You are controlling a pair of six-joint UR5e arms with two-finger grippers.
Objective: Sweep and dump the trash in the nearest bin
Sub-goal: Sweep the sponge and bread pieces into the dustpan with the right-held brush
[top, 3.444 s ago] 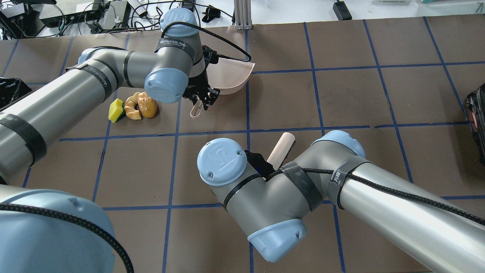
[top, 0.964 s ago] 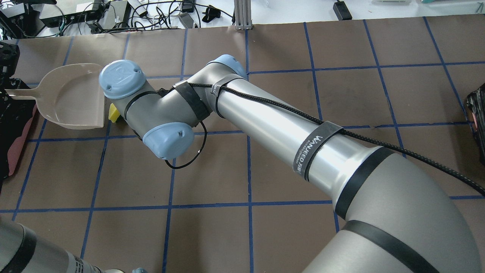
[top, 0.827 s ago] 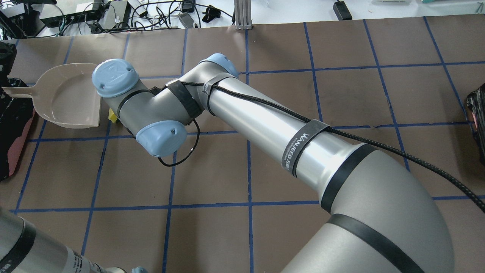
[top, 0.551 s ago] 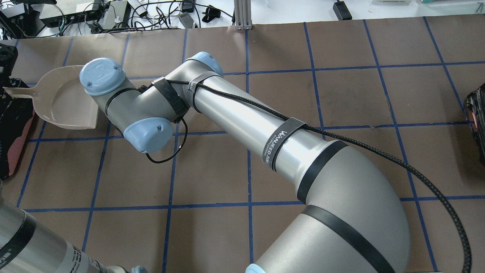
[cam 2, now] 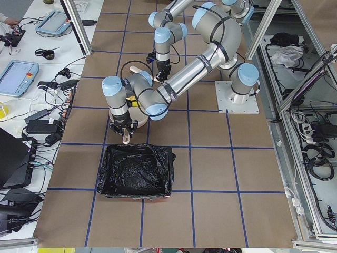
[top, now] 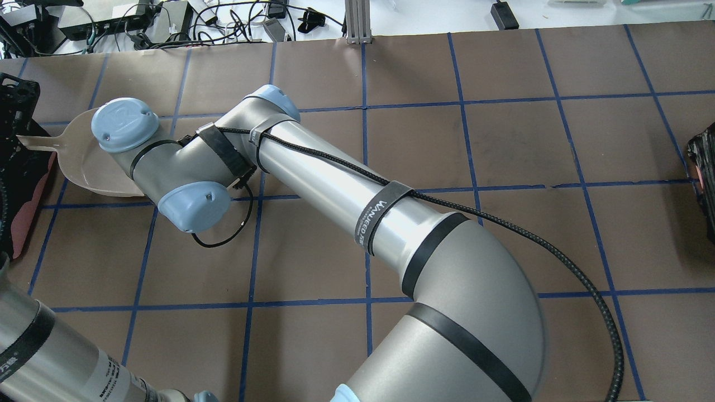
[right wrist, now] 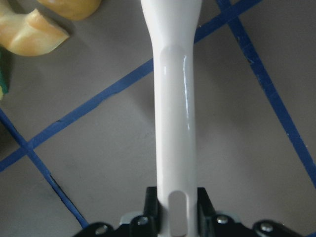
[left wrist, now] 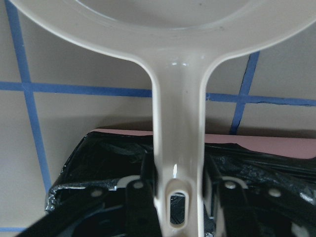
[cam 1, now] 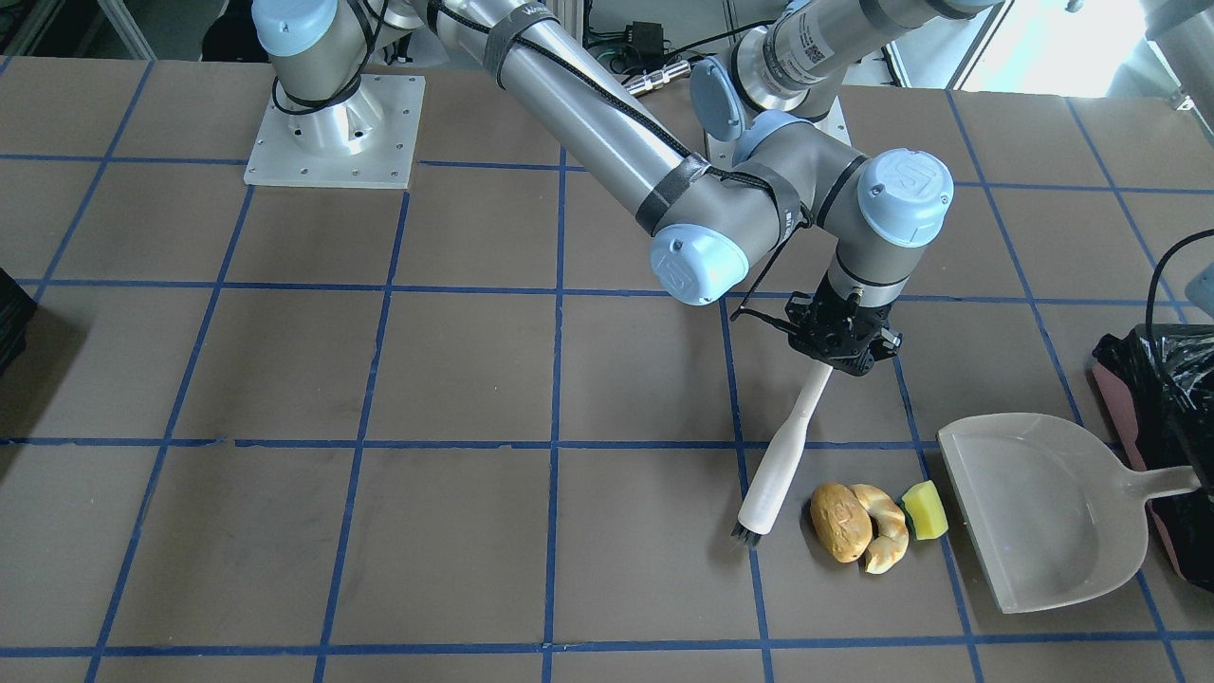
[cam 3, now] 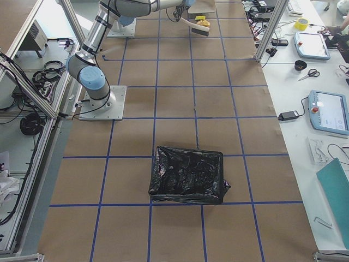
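The trash lies in a tight row on the brown table: a bread roll (cam 1: pixel 839 522), a croissant (cam 1: pixel 884 537) and a yellow sponge block (cam 1: pixel 924 509). Right beside the sponge lies the open mouth of the cream dustpan (cam 1: pixel 1034 517). My left gripper (left wrist: pixel 177 205) is shut on the dustpan's handle over the rim of the bin (cam 1: pixel 1152 375), a pink container lined with a black bag. On the other side of the trash, my right gripper (cam 1: pixel 840 341) is shut on a white brush (cam 1: pixel 792 446), whose bristles rest near the roll. The overhead view hides the trash under my right arm.
A second black-lined bin (cam 3: pixel 188 174) stands at the table's other end, seen also as a black edge (top: pixel 704 167). Blue tape lines grid the table. Cables and electronics (top: pixel 128 19) lie beyond the far edge.
My right wrist with the brush has swung left toward the dustpan, covering the sponge in the overhead view. Earlier, my left arm carried the dustpan from beyond the trash to the bin side.
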